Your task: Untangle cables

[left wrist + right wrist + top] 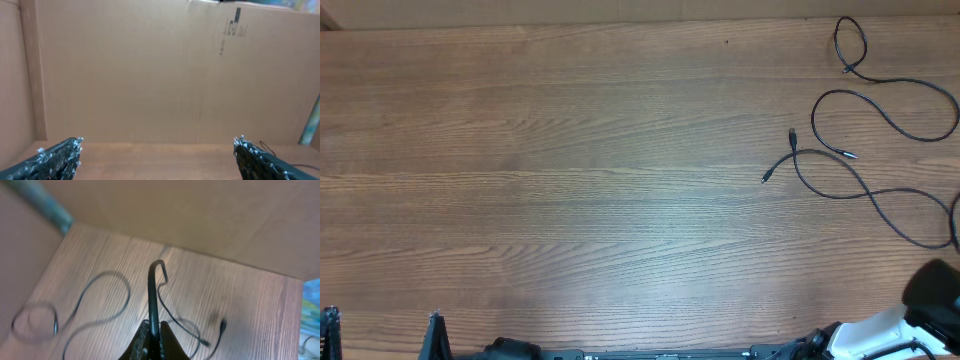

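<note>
Left gripper [160, 162]: spread wide, its two fingertips [60, 156] standing far apart at the near left edge of the wooden table [570, 180], nothing between them. It faces a plain cardboard wall [150, 75] at the far side of the table. Right gripper [154, 342]: pressed together on one thin black cord [151, 297], which rises from between the fingers and bends over and hangs down to a small plug end (the wrist view is blurred, so the exact point of contact on the pads cannot be made out). Cables [796, 153]: all in the right part of the table, from the far right corner down towards the near right, well apart from the left gripper. One forms a small loop in the far right corner and a larger sweep just below it. Two lengths cross near the middle of the group, with small plug ends lying just beside the crossing and one lighter, silvery tip [850, 155] to its right. A further run snakes towards the near right edge, where the right arm [910, 320] sits.
</note>
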`<state>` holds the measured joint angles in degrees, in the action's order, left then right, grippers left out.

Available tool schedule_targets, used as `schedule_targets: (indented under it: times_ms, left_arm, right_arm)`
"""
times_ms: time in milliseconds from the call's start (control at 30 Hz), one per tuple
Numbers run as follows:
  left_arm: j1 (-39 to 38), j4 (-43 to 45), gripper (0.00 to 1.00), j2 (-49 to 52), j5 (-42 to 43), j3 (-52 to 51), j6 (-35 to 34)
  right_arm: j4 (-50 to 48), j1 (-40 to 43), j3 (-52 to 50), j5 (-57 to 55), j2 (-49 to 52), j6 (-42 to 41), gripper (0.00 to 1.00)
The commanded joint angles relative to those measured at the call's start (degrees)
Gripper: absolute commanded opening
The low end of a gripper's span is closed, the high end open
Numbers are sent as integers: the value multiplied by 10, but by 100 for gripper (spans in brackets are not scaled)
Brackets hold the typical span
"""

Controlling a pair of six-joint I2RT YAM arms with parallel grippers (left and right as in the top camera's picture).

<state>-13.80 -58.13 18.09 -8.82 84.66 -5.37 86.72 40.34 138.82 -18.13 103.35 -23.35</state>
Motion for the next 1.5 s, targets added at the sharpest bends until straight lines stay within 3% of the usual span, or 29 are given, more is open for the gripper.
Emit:
schedule_targets:
  times_ms: [0,300,667,900,933,1000,1033,1200,1367,1467]
  left_arm:
    - [-1,20,100,-6,-8,-3,22]
    - [-1,62,99,-6,-8,-3,22]
    - [-1,82,100,-6,-50,-3,22]
    - [-1,98,100,-6,-53,-3,22]
    - [-1,100,100,-6,-53,-3,22]
    - [-1,102,99,-6,-53,-3,22]
    - [-1,102,100,-6,-53,-3,22]
    - [-1,102,100,-6,-53,-3,22]
    - [-1,102,100,-6,-54,-3,27]
    - [-1,100,99,-6,-53,-3,29]
  right_arm:
    - [-14,50,6,52,-11,3,4]
    - [-59,142,-43,58,27,4,4]
    - [-80,212,-61,64,151,-3,4]
    - [-89,259,-61,134,181,-9,4]
    - [-91,263,-61,147,181,-9,7]
    - [-96,270,-59,180,181,-9,62]
    - [-95,273,-59,195,180,-9,100]
    - [-89,267,-59,300,174,9,100]
    - [-79,224,-59,456,142,102,100]
    - [-57,179,-59,495,121,160,100]
